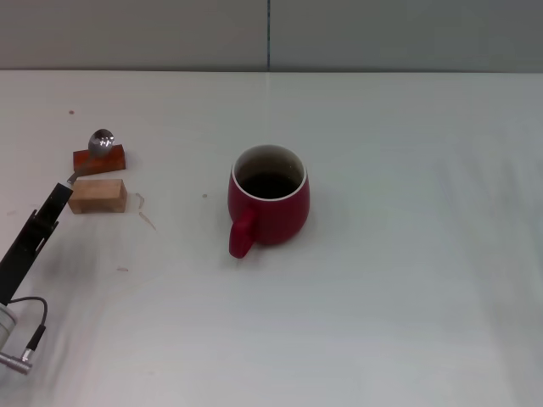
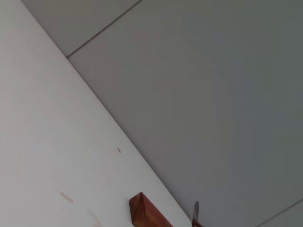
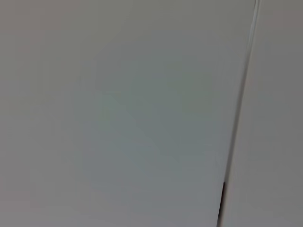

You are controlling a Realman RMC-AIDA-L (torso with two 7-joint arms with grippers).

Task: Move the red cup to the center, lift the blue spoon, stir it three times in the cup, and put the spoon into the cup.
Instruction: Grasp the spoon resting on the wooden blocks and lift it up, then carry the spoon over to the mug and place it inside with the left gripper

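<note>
The red cup (image 1: 269, 206) stands upright near the middle of the table in the head view, with its handle turned toward me and its dark inside showing. The blue spoon is at the far left, its silver bowl (image 1: 102, 142) held above an orange-red block (image 1: 99, 158) by my left gripper. Its neck runs down toward a tan block (image 1: 97, 195), and the pale handle is mostly hidden behind my left gripper (image 1: 56, 200). The left gripper sits just left of the tan block, low over the table. The left wrist view shows the orange-red block (image 2: 143, 212) and the edge of the spoon bowl (image 2: 195, 213). My right gripper is out of view.
The white table (image 1: 407, 280) stretches to a grey wall (image 1: 382, 34) at the back. A few small marks lie on the surface near the blocks. The right wrist view shows only a plain grey panel (image 3: 118, 113) with a seam.
</note>
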